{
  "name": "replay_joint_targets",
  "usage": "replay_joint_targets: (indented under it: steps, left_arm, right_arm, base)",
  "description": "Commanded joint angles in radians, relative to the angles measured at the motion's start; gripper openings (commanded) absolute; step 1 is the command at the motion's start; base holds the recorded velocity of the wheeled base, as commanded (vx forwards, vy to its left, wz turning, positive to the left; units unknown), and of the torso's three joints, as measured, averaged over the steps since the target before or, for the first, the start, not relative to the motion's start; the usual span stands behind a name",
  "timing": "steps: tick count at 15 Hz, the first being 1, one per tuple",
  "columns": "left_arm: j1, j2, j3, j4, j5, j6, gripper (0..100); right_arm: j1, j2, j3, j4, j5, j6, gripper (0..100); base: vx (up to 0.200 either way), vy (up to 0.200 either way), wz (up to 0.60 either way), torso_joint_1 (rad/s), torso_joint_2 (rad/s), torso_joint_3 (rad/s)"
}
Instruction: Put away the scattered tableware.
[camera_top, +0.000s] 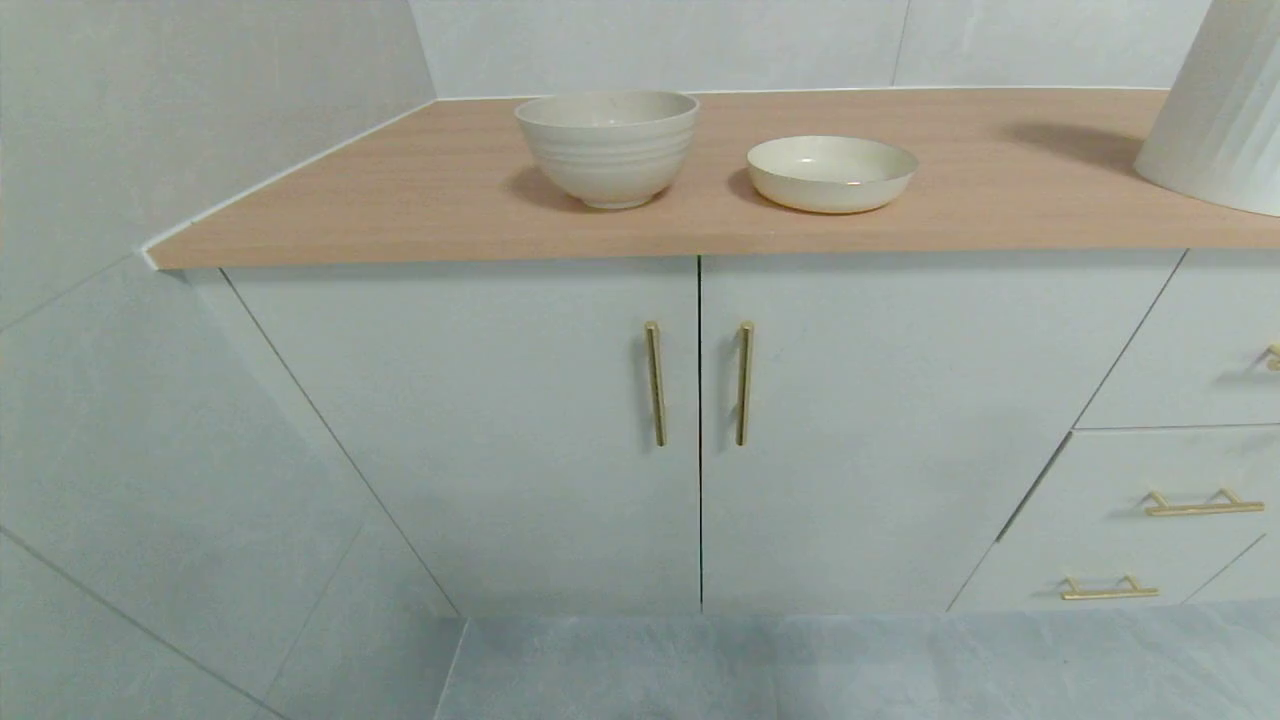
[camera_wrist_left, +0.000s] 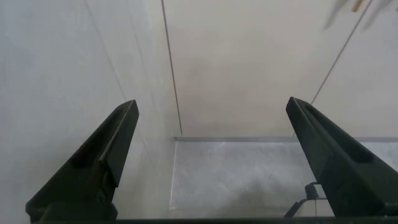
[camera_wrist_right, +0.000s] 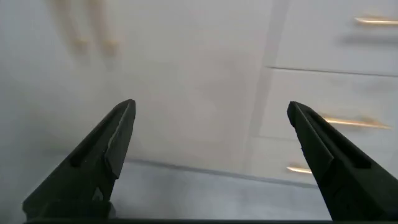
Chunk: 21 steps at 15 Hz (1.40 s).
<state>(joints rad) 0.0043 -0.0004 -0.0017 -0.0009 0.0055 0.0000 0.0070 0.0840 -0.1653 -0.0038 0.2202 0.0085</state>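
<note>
Left gripper (camera_wrist_left: 211, 104), right gripper (camera_wrist_right: 211, 104): released, empty. Recommend taking deep ribbed cream bowl (camera_top: 606, 145), left on wooden countertop (camera_top: 400, 200), squarely by rim.

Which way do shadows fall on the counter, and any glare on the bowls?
Head view: deep bowl and shallow dish cast soft shadows to their left on the counter; a tiny glint on the dish's rim. Wrist views: even light, no glare.
</note>
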Motion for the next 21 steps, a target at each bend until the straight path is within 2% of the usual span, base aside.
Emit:
replay_joint_targets:
  steps: [1, 3, 6, 8, 9, 10, 12, 16, 18, 21]
  left_arm:
    - [0.0, 0.0, 0.0, -0.001, 0.001, 0.0, 100]
    - [0.0, 0.0, 0.0, -0.001, 0.001, 0.0, 100]
    - [0.0, 0.0, 0.0, -0.001, 0.001, 0.0, 100]
    - [0.0, 0.0, 0.0, -0.001, 0.001, 0.0, 100]
    - [0.0, 0.0, 0.0, -0.001, 0.001, 0.0, 100]
    - [0.0, 0.0, 0.0, -0.001, 0.001, 0.0, 100]
    - [0.0, 0.0, 0.0, -0.001, 0.001, 0.0, 100]
    - [0.0, 0.0, 0.0, -0.001, 0.001, 0.0, 100]
    - [0.0, 0.0, 0.0, -0.001, 0.001, 0.0, 100]
    - [0.0, 0.0, 0.0, -0.001, 0.001, 0.0, 100]
  right_arm:
    - [0.036, 0.473, -0.115, 0.047, 0.291, -0.007, 100]
    - [0.146, 0.754, -0.171, -0.022, 0.311, -0.053, 100]
    - [0.315, 1.175, -0.269, -0.323, 0.301, -0.015, 100]
    - [0.369, 1.41, -0.336, -0.568, 0.242, 0.038, 100]
    - [0.375, 1.455, -0.362, -0.605, 0.222, 0.041, 100]
    - [0.41, 1.567, -0.457, -0.65, 0.166, 0.065, 100]
    - [0.455, 1.651, -0.56, -0.653, 0.139, 0.12, 100]
    - [0.531, 1.769, -0.714, -0.656, 0.134, 0.126, 100]
    - [0.551, 1.794, -0.711, -0.7, 0.103, 0.128, 100]
    - [0.551, 1.826, -0.689, -0.872, 0.048, 0.199, 100]
  base:
    - [0.0, 0.0, 0.0, 0.0, 0.0, 0.0]
    - [0.0, 0.0, 0.0, 0.0, 0.0, 0.0]
    - [0.0, 0.0, 0.0, 0.0, 0.0, 0.0]
    - [0.0, 0.0, 0.0, 0.0, 0.0, 0.0]
    - [0.0, 0.0, 0.0, 0.0, 0.0, 0.0]
    - [0.0, 0.0, 0.0, 0.0, 0.0, 0.0]
    - [0.0, 0.0, 0.0, 0.0, 0.0, 0.0]
    - [0.0, 0.0, 0.0, 0.0, 0.0, 0.0]
    - [0.0, 0.0, 0.0, 0.0, 0.0, 0.0]
    - [0.0, 0.0, 0.0, 0.0, 0.0, 0.0]
